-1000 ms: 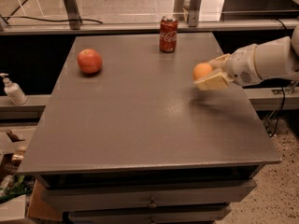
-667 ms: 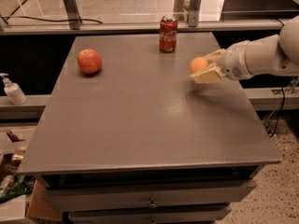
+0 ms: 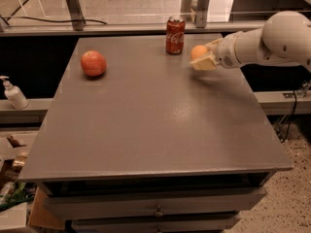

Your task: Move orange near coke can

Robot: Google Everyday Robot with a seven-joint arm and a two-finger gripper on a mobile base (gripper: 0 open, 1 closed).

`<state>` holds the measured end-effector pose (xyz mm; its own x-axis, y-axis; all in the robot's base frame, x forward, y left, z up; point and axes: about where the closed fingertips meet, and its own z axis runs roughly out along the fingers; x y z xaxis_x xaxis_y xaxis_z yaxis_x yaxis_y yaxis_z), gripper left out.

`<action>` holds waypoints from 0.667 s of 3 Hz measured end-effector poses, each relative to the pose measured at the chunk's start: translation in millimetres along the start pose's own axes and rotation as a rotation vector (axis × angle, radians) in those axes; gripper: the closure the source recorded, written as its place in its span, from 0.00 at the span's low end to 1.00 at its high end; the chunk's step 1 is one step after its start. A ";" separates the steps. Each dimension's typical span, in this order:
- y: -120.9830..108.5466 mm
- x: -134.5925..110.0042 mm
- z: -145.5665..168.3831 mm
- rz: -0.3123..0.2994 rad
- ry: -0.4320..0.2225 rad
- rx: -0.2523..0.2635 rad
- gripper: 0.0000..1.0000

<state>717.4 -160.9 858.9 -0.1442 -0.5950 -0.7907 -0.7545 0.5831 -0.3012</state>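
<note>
Dim warm light; pincer gripping orange casts shadow on table, far right.

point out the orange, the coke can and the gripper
orange [image 3: 198, 51], camera view, centre of its skin
coke can [image 3: 175, 37], camera view, red side wall
gripper [image 3: 202, 57], camera view, between fingertips, right of the can

Over the last second the gripper, closed around the orange, has travelled left and towards the far edge of the table, from a spot well to the right of the coke can and nearer than it to one just beside the can's right side, not touching it. The white arm has followed, so it now reaches in from further back on the right, and its shadow on the tabletop has shifted the same way.
</note>
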 end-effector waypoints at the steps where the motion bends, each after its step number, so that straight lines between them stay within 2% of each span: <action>1: -18.9 -15.0 28.0 0.019 -0.025 0.023 1.00; 2: -25.5 -18.9 59.6 0.054 -0.035 0.007 1.00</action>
<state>777.5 -131.5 849.7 -0.1621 -0.5431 -0.8239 -0.7420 0.6175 -0.2611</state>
